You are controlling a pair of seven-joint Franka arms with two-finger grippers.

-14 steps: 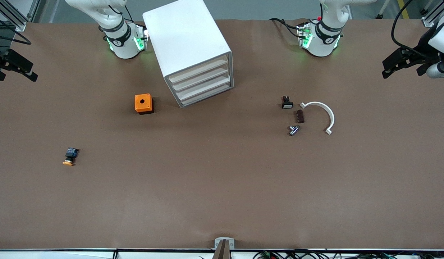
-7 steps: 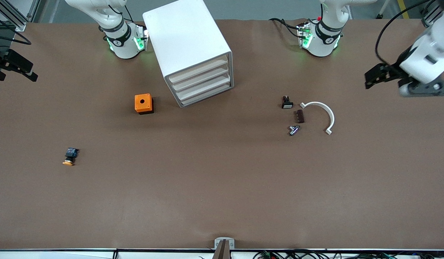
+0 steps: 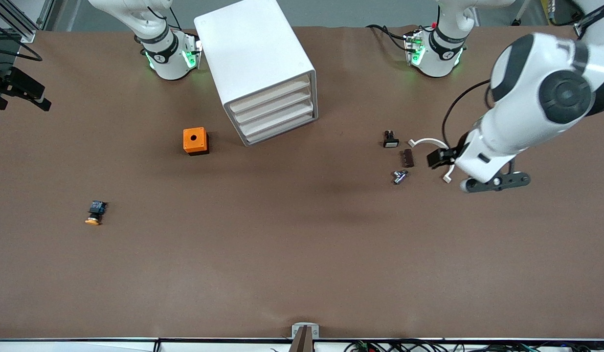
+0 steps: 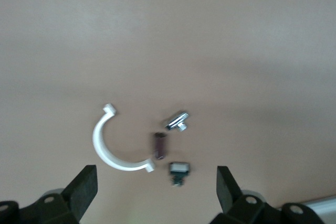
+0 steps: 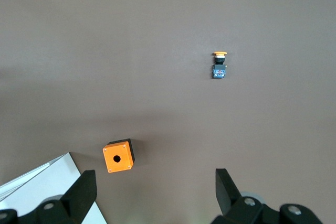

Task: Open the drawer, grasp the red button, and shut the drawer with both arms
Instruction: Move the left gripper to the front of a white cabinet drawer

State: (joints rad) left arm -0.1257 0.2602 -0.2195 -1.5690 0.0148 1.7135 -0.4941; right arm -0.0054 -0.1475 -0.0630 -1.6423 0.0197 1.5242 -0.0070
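My left arm has swung in, its gripper (image 3: 441, 157) now wide open and empty over the white clip (image 4: 113, 148), while the right gripper (image 3: 19, 88) waits open at the table edge; the drawer (image 3: 270, 96) is shut, the button in plain view.

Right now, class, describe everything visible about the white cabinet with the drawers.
The cabinet is a smooth white box with rounded edges that looks like plastic. It stands on the brown table between the two arm bases, turned at an angle. Four shallow cream-fronted drawers are stacked in its front; all sit shut, including the top drawer. Nothing touches it; neither claw is near.
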